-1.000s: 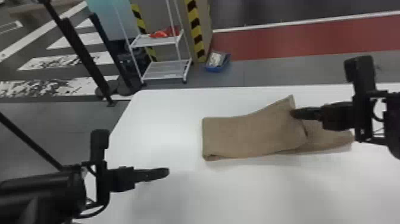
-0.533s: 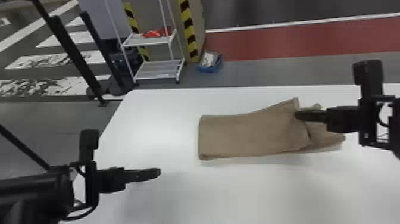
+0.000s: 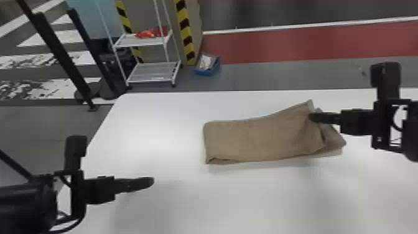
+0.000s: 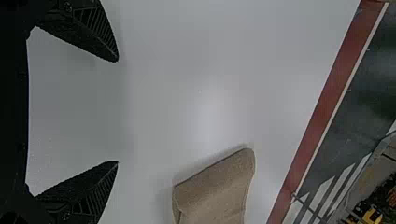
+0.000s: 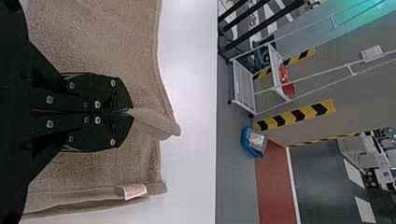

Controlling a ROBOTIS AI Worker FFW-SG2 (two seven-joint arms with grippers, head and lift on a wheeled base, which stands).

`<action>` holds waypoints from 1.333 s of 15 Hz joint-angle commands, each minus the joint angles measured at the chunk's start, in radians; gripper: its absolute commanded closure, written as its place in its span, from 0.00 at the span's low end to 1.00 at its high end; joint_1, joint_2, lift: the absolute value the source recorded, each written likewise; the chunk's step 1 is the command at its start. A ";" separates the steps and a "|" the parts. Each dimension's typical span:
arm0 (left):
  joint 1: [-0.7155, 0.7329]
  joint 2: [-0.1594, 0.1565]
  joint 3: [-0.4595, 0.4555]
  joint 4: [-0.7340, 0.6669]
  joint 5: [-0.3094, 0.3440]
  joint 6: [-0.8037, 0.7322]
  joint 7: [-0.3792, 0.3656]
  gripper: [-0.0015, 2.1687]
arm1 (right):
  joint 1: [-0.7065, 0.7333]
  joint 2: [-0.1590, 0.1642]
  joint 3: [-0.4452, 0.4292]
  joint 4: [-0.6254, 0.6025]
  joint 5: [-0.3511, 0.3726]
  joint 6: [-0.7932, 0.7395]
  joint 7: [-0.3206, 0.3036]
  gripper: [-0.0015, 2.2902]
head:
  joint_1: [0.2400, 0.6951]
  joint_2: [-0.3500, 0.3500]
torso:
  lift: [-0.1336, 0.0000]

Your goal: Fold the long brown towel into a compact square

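Head view: the towel [image 3: 261,140] is lying partly folded on the table [image 3: 155,124]; the left gripper [image 3: 150,181] is hovering apart from it, the right gripper [image 3: 312,117] touching it. Left wrist view: jaws are standing wide open. Right wrist view: jaws are pinching towel cloth.

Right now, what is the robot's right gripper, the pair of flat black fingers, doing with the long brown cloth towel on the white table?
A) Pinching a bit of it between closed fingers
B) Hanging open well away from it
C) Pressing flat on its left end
A: the right gripper has its fingers shut together, with a fold of the brown towel caught at their tips.
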 commanded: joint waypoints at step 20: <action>-0.014 -0.005 -0.003 0.045 0.001 -0.018 0.012 0.05 | -0.036 0.001 -0.157 0.003 -0.003 0.044 -0.016 0.48 | 1.00 0.69 | 0.07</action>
